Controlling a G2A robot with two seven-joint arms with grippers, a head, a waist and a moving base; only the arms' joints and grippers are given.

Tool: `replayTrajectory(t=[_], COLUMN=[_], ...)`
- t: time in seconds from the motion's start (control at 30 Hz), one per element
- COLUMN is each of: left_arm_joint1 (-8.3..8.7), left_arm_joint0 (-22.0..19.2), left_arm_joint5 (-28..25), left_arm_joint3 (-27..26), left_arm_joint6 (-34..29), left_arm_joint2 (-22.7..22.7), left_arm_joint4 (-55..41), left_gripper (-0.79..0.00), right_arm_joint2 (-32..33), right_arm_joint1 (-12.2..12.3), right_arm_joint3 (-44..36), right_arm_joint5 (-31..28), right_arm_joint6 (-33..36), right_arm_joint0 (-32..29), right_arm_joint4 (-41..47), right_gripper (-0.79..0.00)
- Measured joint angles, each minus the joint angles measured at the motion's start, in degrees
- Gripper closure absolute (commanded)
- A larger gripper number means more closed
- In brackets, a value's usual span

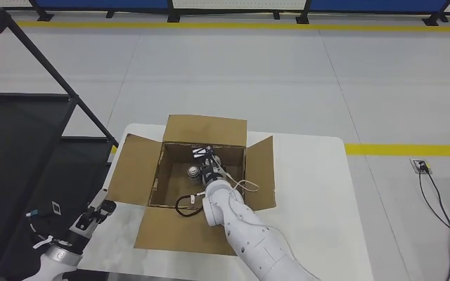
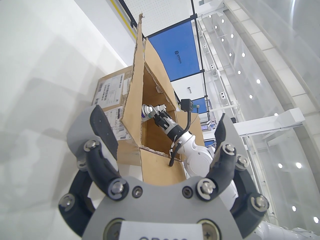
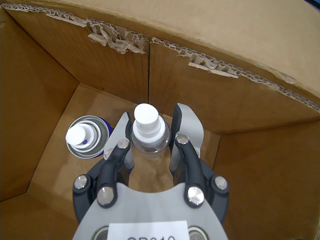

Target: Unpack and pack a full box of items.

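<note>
The right gripper [image 3: 152,116] has its jaws narrowed onto a clear bottle [image 3: 150,139] with a white cap, 1 finger against each side of the bottle's shoulder. The bottle is upright inside the cardboard box [image 3: 200,96], close to the wall on the side of the table's far edge. Whether its base rests on the box floor or hangs just above it cannot be told.

Just beside the bottle, apart from the gripper's nearer finger, a blue spray can [image 3: 86,137] with a metal top and a white nozzle stands upright on the box floor. In the top view the can [image 1: 191,171] sits near the middle of the box floor, and the right gripper [image 1: 208,160] reaches down into the box from the side of the table's near edge.

The box [image 1: 204,130] lies on the left half of the white table [image 1: 309,211] with all 4 flaps folded outward. Its left flap reaches the table's left edge and its near flap lies toward the near edge.

The left gripper [image 2: 161,119] has its jaws spread wide, with nothing between them. It is outside the box by the table's left edge, near the near-left corner [image 1: 105,208], facing the labelled outer wall of the box [image 2: 112,93].
</note>
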Motion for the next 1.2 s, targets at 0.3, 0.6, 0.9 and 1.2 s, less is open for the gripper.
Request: replayTrajectory(t=[0.3,0.6,0.9,1.2], left_arm_joint1=[-0.04,-0.09,-0.14,-0.25], left_arm_joint0=[-0.32,0.01,0.25,-0.28], left_arm_joint5=[-0.20,-0.65,-0.43,0.83], left_arm_joint3=[-0.18,-0.76,-2.04,-2.44], left_arm_joint6=[-0.24,-0.09,-0.01,0.72], left_arm_joint2=[0.64,0.59,1.14,2.43], left_arm_joint4=[0.51,0.48,1.59,2.64], left_gripper=[-0.785,-0.785,-0.785,-0.785], right_arm_joint2=[0.34,0.43,2.21,1.34], right_arm_joint1=[0.03,1.28,3.61,3.66], right_arm_joint3=[-2.22,-19.50,-47.42,-50.12], right_arm_joint5=[1.65,3.02,3.41,5.87], right_arm_joint6=[-0.33,-2.09,-3.50,-5.24], right_arm_joint0=[-1.34,-9.76,-25.06,-27.35], right_arm_joint4=[-1.98,-8.07,-16.74,-19.19], right_gripper=[-0.493,-0.785,-0.785,-0.785])
